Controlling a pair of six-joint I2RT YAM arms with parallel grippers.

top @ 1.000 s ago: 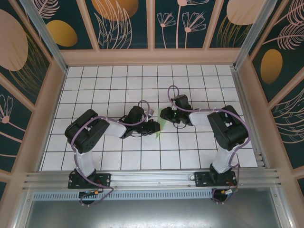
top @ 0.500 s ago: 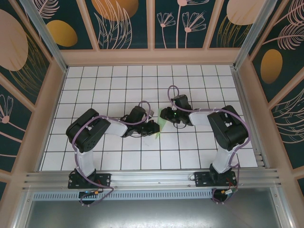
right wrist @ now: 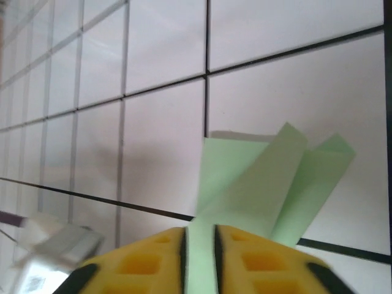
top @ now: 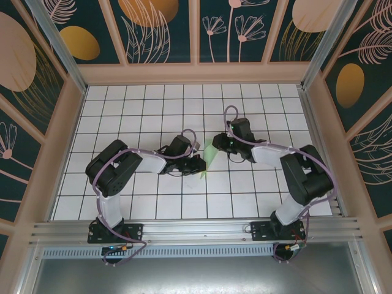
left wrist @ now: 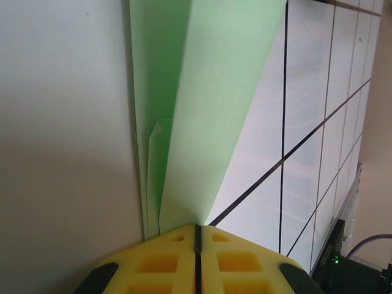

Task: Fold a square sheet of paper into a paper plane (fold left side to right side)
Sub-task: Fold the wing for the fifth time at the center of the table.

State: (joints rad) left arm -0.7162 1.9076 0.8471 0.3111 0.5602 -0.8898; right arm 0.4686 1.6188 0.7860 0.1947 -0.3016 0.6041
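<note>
near the middle of the bench [top: 153, 104], a little toward its near edge, the paper plane [top: 208, 157] sits as a slim light green dart between the two hands. its long axis runs from its near end, at the left hand [top: 200, 164], to its far end, at the right hand [top: 216, 146], but only the left arm has its end of the strip. whether it rests flat on the bench or is lifted a little i cannot tell.

the left hand is closed tight on the paper. seen from its wrist, the yellow pads [left wrist: 159, 263] meet with no gap and the folded layers run straight out from the seam, one panel leaning right over the grid lines. the right hand is narrow too, with a strip of the green paper seen through the empty slit between its pads; beyond them the layers fan into three flaps.

both arms reach inward, elbows out toward the side edges of the bench, wrists low and roughly facing each other. as i judge it, the coming fold turns on the crease running hand to hand: the left side must swing over that axis onto the right, with one hand kept as anchor.
</note>
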